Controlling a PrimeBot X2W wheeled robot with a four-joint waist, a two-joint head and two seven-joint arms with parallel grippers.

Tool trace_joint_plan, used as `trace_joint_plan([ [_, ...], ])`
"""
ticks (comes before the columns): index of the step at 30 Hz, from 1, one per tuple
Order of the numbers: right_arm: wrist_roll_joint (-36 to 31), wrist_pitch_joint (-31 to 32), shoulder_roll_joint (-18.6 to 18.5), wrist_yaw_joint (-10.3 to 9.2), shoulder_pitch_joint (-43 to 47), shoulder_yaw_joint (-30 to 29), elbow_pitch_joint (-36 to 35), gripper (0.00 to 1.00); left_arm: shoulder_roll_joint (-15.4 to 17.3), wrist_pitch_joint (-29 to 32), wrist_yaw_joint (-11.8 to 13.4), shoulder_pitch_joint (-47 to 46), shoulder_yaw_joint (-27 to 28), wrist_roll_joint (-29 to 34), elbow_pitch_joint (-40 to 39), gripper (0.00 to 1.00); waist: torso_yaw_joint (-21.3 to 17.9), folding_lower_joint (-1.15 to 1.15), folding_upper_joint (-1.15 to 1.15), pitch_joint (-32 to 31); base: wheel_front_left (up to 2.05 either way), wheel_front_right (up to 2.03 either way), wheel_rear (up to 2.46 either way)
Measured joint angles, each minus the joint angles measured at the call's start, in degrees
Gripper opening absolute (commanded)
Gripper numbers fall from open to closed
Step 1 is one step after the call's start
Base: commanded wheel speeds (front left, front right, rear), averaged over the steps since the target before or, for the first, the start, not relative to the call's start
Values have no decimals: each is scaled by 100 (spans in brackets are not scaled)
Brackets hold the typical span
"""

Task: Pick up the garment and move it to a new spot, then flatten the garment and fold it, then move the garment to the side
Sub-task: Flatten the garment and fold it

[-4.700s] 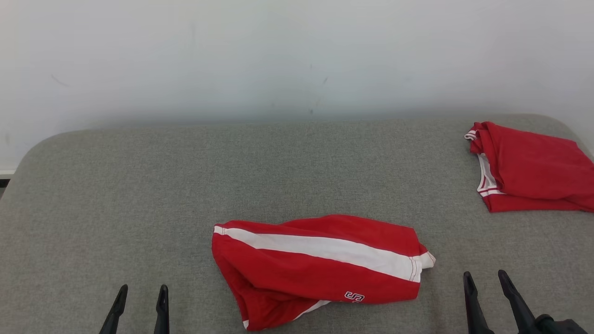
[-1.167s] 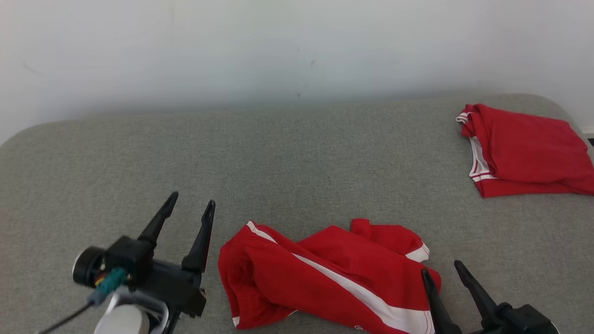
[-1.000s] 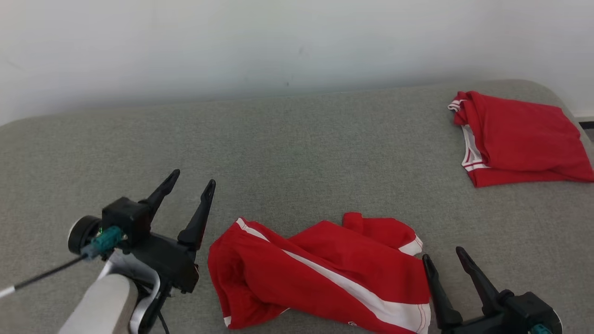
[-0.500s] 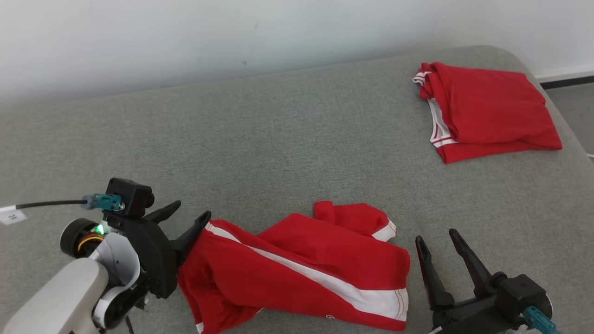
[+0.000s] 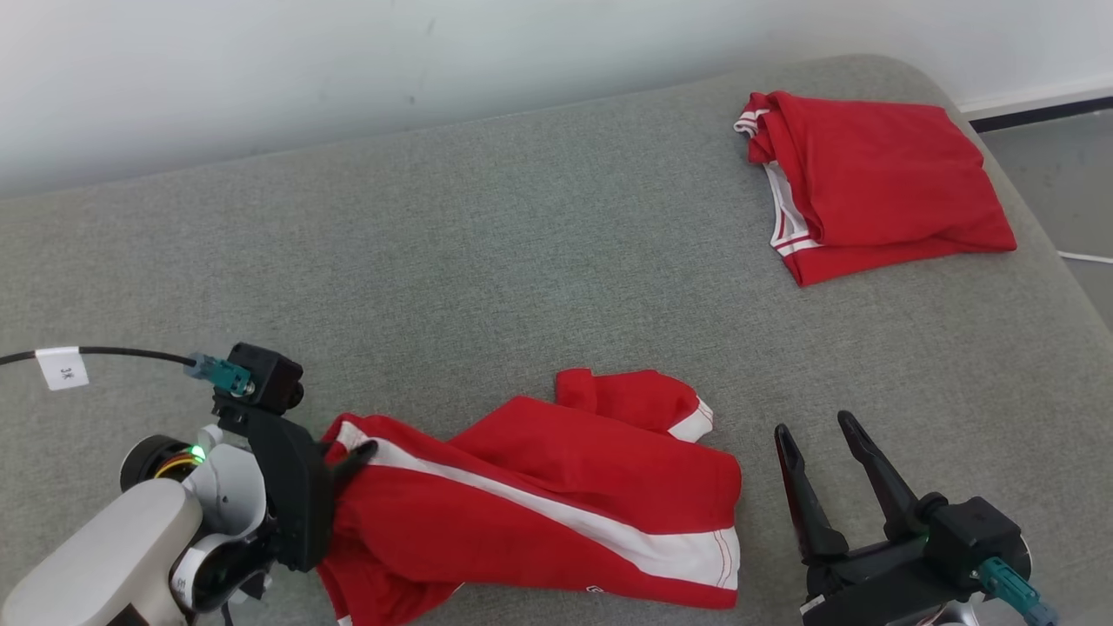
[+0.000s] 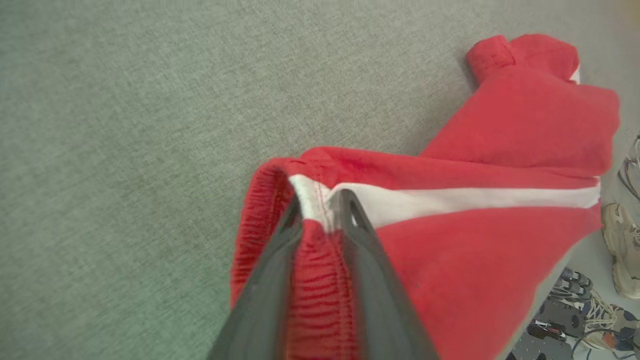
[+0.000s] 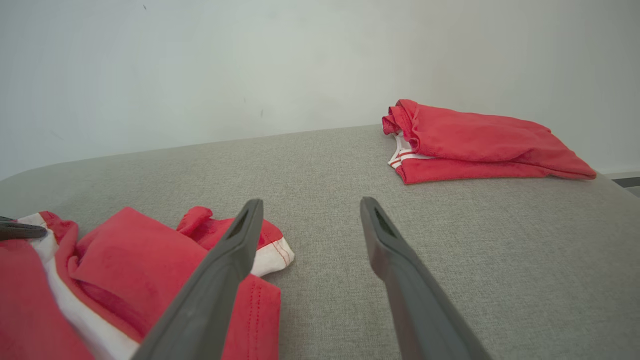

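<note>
The garment (image 5: 565,487) is a pair of red shorts with a white side stripe, crumpled at the front of the grey cushioned surface (image 5: 522,261). My left gripper (image 5: 346,450) is at its left end. In the left wrist view my left gripper (image 6: 320,205) has its fingers pinched on the gathered waistband of the garment (image 6: 500,150), right where the white stripe ends. My right gripper (image 5: 813,426) stands open just right of the shorts, apart from them. From the right wrist, the right gripper (image 7: 311,202) holds nothing and the garment (image 7: 125,250) lies to its left.
A folded red top with white trim (image 5: 869,183) lies at the far right corner of the surface, also seen as the folded top (image 7: 475,142). A white wall runs behind. The surface's right edge drops to the floor (image 5: 1061,174). Shoes (image 6: 620,240) stand on the floor beyond the front edge.
The camera has swung, shifting the whole picture. My left gripper has moved right onto the shorts' waistband and closed on it. My right gripper stays open beside the shorts.
</note>
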Motion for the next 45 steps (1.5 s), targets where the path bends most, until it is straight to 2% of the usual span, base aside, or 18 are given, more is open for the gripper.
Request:
trace_joint_plan([
  [3, -1, 1, 4, 0, 10, -13, -7, 100, 18, -156, 0, -60, -53, -54, -49, 0, -19, 0, 0, -15, 0, 0, 0],
  [8, -2, 1, 9, 0, 25, -62, -19, 100, 132, -786, 0, -550, -48, 183, -19, 0, 14, -1, 0, -23, 0, 0, 0],
  [17, -26, 0, 8, 0, -34, -109, 30, 100, -74, -1562, 0, -1747, -21, 445, 115, 0, 84, -1, 0, -74, 0, 0, 0],
  [22, -37, 1, 37, 0, 13, -192, 58, 100, -104, -1761, 0, -1890, -237, 377, 76, 0, 235, -1, 0, -117, 0, 0, 0],
  [29, -41, 1, 48, 0, 116, -216, 93, 100, 219, -2362, 8, -1010, -350, 129, -260, 0, 523, -1, 0, -189, 0, 0, 0],
  [35, -42, 0, 4, 0, 199, -220, 118, 100, 471, -3019, 314, 164, -321, -63, -650, 0, 821, -1, 0, -291, 0, 0, 0],
  [41, -42, 1, -29, 0, 289, -200, 130, 100, 449, -3653, 608, 1334, -270, -372, -862, 0, 1060, -1, -1, -437, 0, 0, 0],
  [45, -42, 1, -59, 0, 359, -207, 140, 100, 266, -3793, 648, 1803, -246, -455, -859, 0, 1146, -1, -1, -498, 0, 0, 0],
])
